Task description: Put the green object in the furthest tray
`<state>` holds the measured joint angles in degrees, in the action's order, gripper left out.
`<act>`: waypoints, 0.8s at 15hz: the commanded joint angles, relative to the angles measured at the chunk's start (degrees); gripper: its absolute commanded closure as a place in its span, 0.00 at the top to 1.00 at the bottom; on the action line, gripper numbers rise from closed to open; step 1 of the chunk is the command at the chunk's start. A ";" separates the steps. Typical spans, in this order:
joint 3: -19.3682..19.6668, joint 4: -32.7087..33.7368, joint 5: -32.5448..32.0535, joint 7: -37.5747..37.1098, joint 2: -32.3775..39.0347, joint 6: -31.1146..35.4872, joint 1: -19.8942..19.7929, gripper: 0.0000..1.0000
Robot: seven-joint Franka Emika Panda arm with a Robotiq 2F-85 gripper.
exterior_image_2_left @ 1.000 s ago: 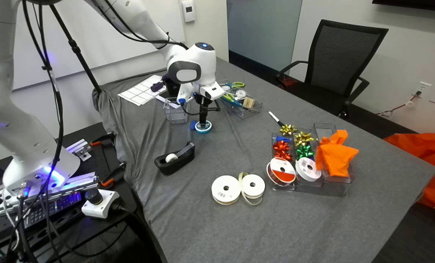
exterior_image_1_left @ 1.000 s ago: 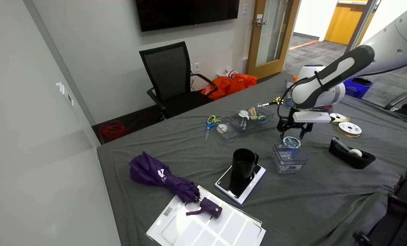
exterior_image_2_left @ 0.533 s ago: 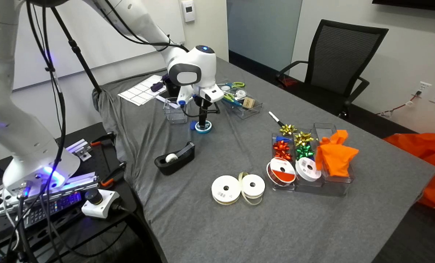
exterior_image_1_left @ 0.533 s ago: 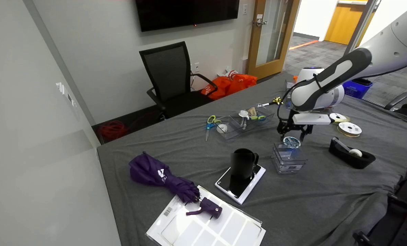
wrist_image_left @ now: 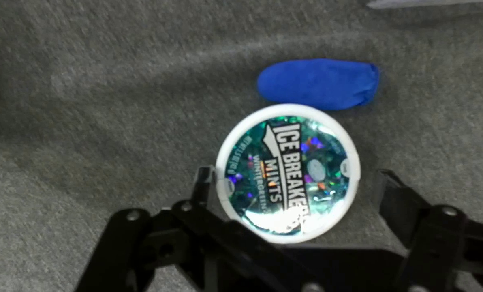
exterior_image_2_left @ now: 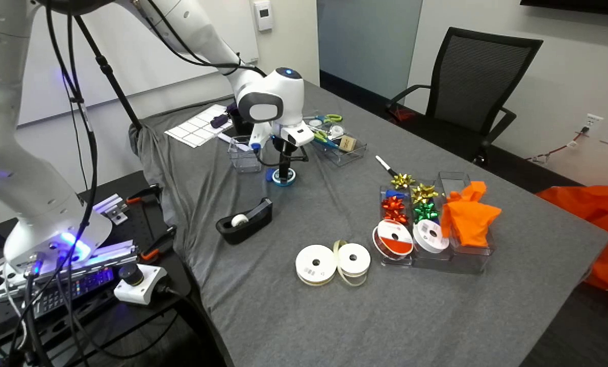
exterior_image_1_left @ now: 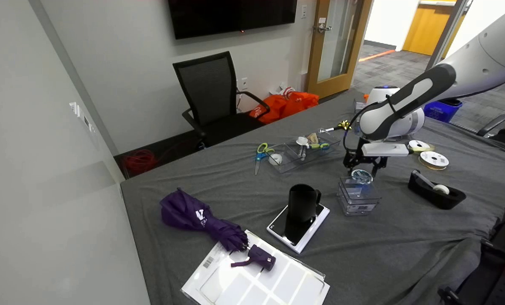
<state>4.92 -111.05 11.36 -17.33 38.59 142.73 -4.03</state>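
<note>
Wrist view: your gripper (wrist_image_left: pixel 295 176) stands wide, straddling the green mint tin (wrist_image_left: pixel 288 174), which lies flat on the grey cloth (wrist_image_left: pixel 103 121) just beside a blue thing (wrist_image_left: pixel 318 83). That spread presumably clears the tin, so you can pinch it sideways. One finger (wrist_image_left: pixel 204 178) sits closer, contact unclear; closing may nudge the tin before gripping.

Gray-draped table (exterior_image_2_left: pixel 436 316) under gripper (exterior_image_1_left: pixel 362 172). Well beyond gripper, in an exterior view: lt-gray wall (exterior_image_1_left: pixel 129 55) w/ blk wall-mtd TV (exterior_image_1_left: pixel 235 17), blk mesh-back office chair (exterior_image_1_left: pixel 208 84), wood-framed glass door (exterior_image_1_left: pixel 337 46), gray carpet (exterior_image_1_left: pixel 405 65) past it. Also beyond gripper, in an exterior view: whiteboard (exterior_image_2_left: pixel 151 66), thermostat (exterior_image_2_left: pixel 263 15), blue-gray panel (exterior_image_2_left: pixel 368 46); wall outlet (exterior_image_2_left: pixel 593 121) well off from gripper.
</note>
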 commanded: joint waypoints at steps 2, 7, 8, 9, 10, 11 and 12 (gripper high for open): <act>1.63 1.66 -1.35 -1.46 2.20 -1.17 1.17 1.00; 1.76 1.93 -1.91 -0.73 3.52 -1.13 1.03 0.74; 1.56 2.05 -1.70 -0.53 3.28 -1.32 0.91 0.67; 1.54 2.15 -1.67 -0.52 3.11 -1.62 0.91 0.61; 1.58 2.19 -1.64 -0.61 3.18 -1.66 0.92 0.61; 1.64 2.19 -1.68 -0.70 3.11 -1.71 0.98 0.61; 1.66 2.00 -1.72 -0.71 2.92 -1.65 1.03 0.61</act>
<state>6.09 -109.66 10.23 -17.98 40.76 141.93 -3.29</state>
